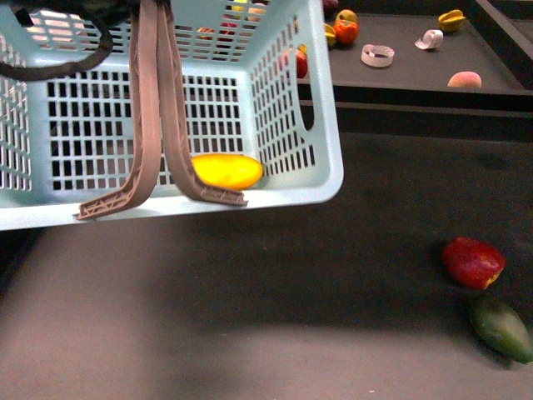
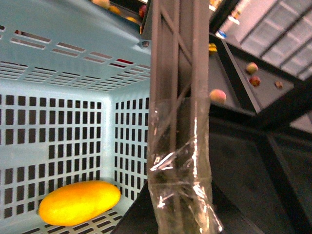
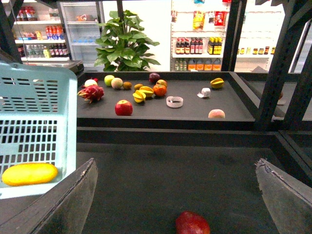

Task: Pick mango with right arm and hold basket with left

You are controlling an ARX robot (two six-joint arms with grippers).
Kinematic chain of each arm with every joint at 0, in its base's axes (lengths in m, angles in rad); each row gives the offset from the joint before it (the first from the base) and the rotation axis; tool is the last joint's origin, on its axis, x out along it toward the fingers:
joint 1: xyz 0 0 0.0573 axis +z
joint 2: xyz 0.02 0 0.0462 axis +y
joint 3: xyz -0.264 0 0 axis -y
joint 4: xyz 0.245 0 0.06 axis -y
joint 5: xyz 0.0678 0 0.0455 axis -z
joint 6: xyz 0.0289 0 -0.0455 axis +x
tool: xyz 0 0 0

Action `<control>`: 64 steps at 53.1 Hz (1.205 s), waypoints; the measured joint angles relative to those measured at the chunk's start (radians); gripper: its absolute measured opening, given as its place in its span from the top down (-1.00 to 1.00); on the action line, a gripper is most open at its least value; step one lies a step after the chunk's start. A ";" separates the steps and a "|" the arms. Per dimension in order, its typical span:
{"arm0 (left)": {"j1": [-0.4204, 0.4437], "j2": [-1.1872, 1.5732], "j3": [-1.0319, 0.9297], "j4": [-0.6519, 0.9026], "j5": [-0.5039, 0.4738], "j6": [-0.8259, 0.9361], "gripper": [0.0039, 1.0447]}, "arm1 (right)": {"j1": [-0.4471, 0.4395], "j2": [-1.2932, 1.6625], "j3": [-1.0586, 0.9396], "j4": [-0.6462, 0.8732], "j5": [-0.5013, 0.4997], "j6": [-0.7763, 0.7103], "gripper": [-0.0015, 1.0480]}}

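Observation:
The light blue basket (image 1: 291,125) hangs tilted above the dark table, and its brown handles (image 1: 154,108) droop over the front wall. The yellow-orange mango (image 1: 226,170) lies on the basket floor, free of any gripper. In the left wrist view the mango (image 2: 79,202) rests in the basket's corner (image 2: 58,58), and my left gripper (image 2: 178,214) is shut on a tape-wrapped handle strap (image 2: 178,122). My right gripper (image 3: 176,163) stands open with empty fingers (image 3: 73,200) wide apart, to the right of the basket (image 3: 44,87) and the mango (image 3: 29,174).
A dark red fruit (image 1: 473,262) and a dark green fruit (image 1: 501,327) lie on the table at the right. The red fruit (image 3: 191,223) sits low between my right fingers. A raised shelf (image 1: 416,75) behind holds several fruits and white rolls (image 1: 377,55).

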 joint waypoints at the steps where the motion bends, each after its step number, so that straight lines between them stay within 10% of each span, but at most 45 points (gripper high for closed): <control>1: 0.002 0.003 0.007 -0.006 -0.008 -0.016 0.87 | 0.000 0.000 0.000 0.000 0.000 0.000 -0.85; 36: 0.138 0.154 0.174 -0.259 -0.447 -0.943 0.87 | 0.000 0.000 0.000 0.000 0.000 0.000 -0.85; 64: 0.203 0.272 0.171 -0.349 -0.443 -1.126 0.87 | 0.000 0.000 0.000 -0.001 0.000 0.000 -0.85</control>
